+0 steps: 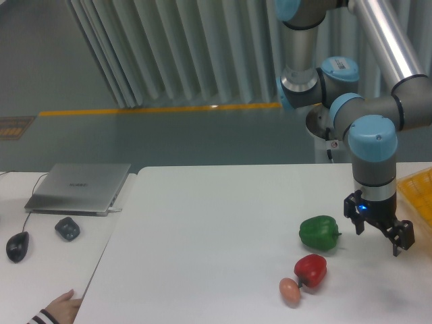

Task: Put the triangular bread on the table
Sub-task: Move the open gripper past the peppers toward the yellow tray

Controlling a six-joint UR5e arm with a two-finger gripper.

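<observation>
The triangular bread does not show in this view. The white table (216, 229) fills the middle and right of the view. My gripper (377, 239) hangs well above the table's right side, just right of a green bell pepper (319, 231). Its jaws are spread apart and nothing is between them.
A red bell pepper (311, 269) and a small tan egg (289, 290) lie in front of the green pepper. A yellow tray (419, 196) sits at the right edge. On the adjoining desk at left are a laptop (79, 187), a mouse (17, 246) and a person's hand (59, 307).
</observation>
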